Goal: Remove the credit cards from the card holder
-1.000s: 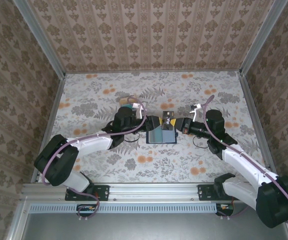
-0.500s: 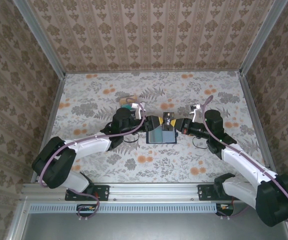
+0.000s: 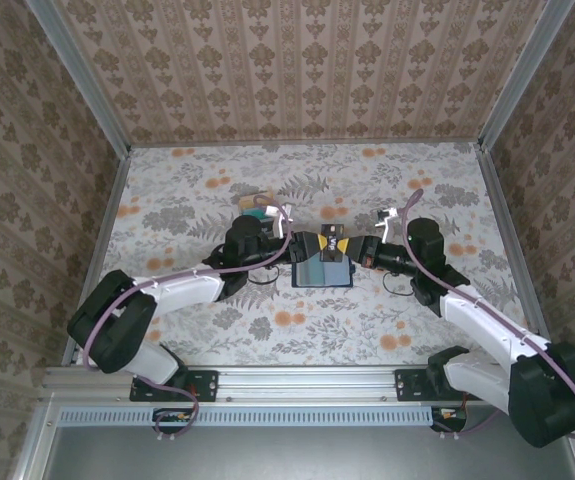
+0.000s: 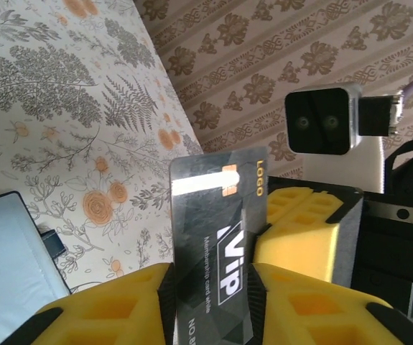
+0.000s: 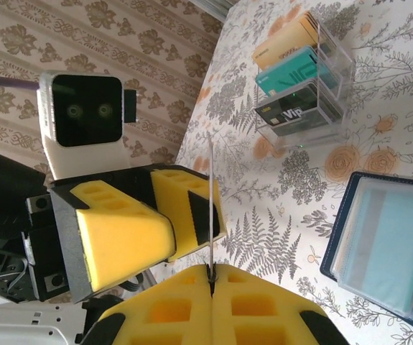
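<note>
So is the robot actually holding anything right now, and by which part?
The black VIP card: the right end effector pinches it flat, near the middle of a long edge. The left end effector flanks its long edges; it is not squeezing.

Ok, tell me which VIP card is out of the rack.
The VIP card in the right hand; the other VIP card sits in the clear rack.

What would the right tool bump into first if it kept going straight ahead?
Probably the left tool. The right tool points straight at it near the card holder, and the dark card it pinches sticks out that way. Exact gap is hard to judge.
</note>
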Available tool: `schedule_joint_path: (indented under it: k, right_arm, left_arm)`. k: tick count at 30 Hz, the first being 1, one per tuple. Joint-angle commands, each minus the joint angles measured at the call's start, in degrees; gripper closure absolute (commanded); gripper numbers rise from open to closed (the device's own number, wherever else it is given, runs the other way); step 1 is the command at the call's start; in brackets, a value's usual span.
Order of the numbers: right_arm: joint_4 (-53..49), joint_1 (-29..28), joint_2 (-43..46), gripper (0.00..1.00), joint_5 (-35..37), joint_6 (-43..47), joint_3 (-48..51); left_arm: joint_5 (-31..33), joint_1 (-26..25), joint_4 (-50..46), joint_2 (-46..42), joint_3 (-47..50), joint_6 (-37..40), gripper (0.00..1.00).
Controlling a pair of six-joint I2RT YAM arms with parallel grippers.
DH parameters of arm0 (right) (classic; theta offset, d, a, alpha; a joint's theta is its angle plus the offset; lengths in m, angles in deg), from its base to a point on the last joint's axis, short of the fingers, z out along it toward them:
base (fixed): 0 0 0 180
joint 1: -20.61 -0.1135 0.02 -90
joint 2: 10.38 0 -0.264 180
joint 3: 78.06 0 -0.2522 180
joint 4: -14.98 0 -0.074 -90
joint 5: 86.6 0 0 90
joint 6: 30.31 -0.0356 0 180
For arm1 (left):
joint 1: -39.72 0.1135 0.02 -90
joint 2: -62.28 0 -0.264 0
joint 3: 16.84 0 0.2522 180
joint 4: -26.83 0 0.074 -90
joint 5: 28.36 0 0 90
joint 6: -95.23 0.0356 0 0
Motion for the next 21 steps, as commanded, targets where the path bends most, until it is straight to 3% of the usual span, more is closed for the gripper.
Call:
schedule_joint_path:
  k: [1, 7, 13, 16, 21]
  right_arm:
    - [3.4, -0.2, -0.7, 1.0, -2.0, -0.9, 0.9]
    - [2.2, -0.1, -1.5, 1.0, -1.6, 0.8, 0.8]
    - [1.6, -0.1, -3.2, 0.68, -1.6, 2.2, 0.9]
    - [-0.8, 0.0, -2.6, 0.41, 0.3, 3.5, 1.0]
    - [-6.7, -0.1, 1.3, 0.12, 5.5, 6.7, 1.3]
  left_arm:
    - [-2.1, -0.2, 4.1, 0.4, -0.3, -0.8, 0.68]
    - [-2.6, -0.2, 5.6, -0.4, 0.4, -1.1, 0.81]
    - [-2.4, -0.1, 5.9, -1.2, 1.2, -0.6, 0.96]
    - [-2.3, 0.1, 2.4, -2.2, 1.2, 1.4, 1.0]
    - [-0.6, 1.3, -14.3, -6.3, -0.3, 11.2, 1.0]
